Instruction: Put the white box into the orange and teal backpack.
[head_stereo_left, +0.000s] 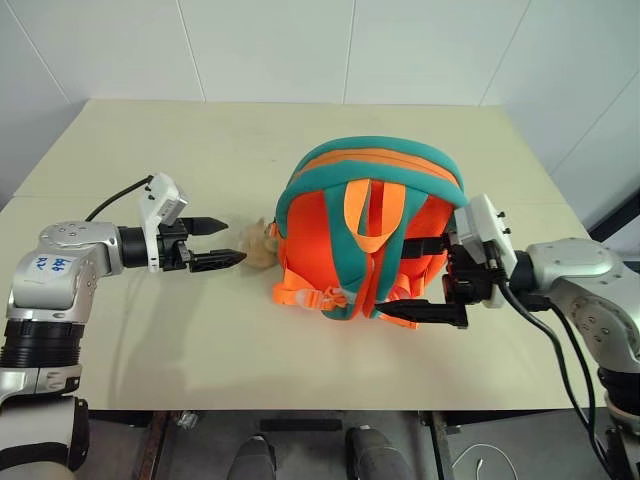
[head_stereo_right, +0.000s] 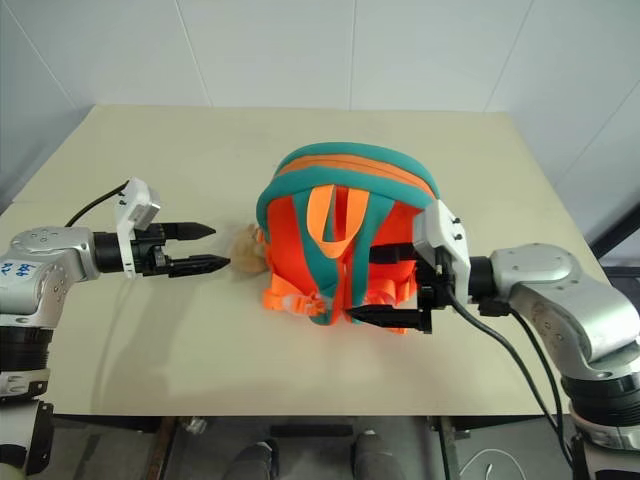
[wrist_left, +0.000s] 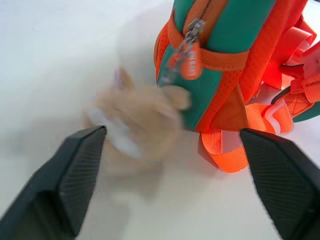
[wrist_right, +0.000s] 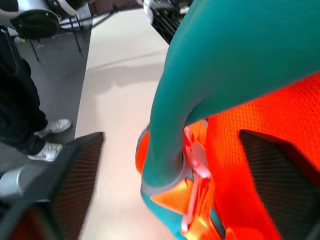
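Though flanked by spread hands, orange and teal backpack (head_stereo_left: 370, 232) mid-table (head_stereo_left: 200, 150).

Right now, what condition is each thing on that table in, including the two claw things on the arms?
orange and teal backpack: standing on the table, straps facing the camera, zipper closed as far as the left wrist view shows.
plush bear: lying on the table beside the backpack.
left tool: open, holding nothing, pointing at the bear.
right tool: open, its fingers to either side of the backpack's edge, not gripping.

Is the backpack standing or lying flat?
Standing: the orange and teal backpack sits upright on the table, handle loop on top, straps facing the camera.
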